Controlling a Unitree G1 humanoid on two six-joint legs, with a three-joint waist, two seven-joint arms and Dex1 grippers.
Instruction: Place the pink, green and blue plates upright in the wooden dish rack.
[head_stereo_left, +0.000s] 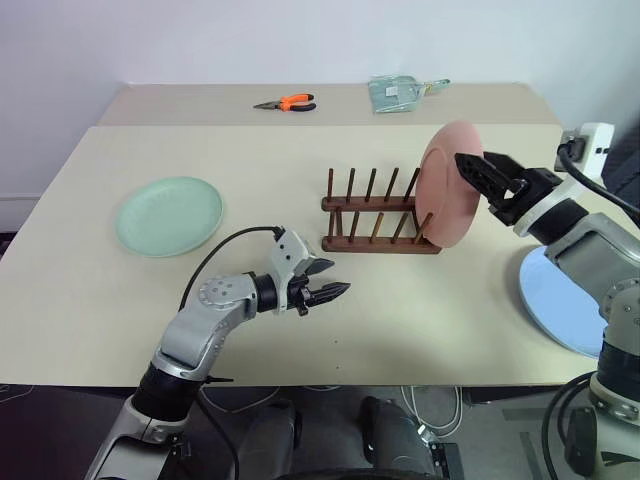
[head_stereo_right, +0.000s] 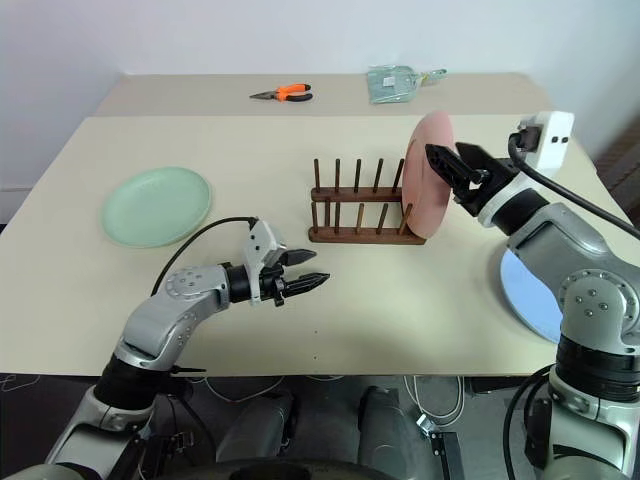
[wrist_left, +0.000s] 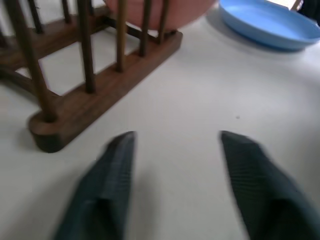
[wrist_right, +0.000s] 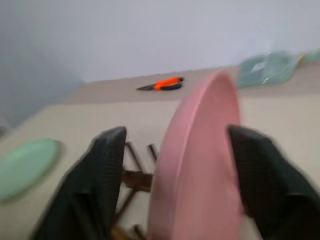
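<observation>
The right hand (wrist_right: 175, 150) is spread wide, one finger on each side of the pink plate's (head_stereo_right: 428, 176) rim, not clamping it. The plate stands upright at the right end of the rack (head_stereo_right: 360, 210). The left hand (head_stereo_right: 296, 271) is open and empty, low over the worktop (head_stereo_right: 400, 300) near the rack's left end. The green plate (head_stereo_right: 157, 205) lies flat far left; the blue plate (head_stereo_right: 525, 290) lies flat far right.

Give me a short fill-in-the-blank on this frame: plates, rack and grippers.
1. The pink plate stands upright at the ___ end of the rack.
2. The ___ plate lies flat on the table's left side.
3. The right gripper has its fingers ___ on either side of the pink plate's rim.
4. The tool at the table's far edge is a pair of orange-handled ___.

Missing words: right; green; open; pliers
</observation>
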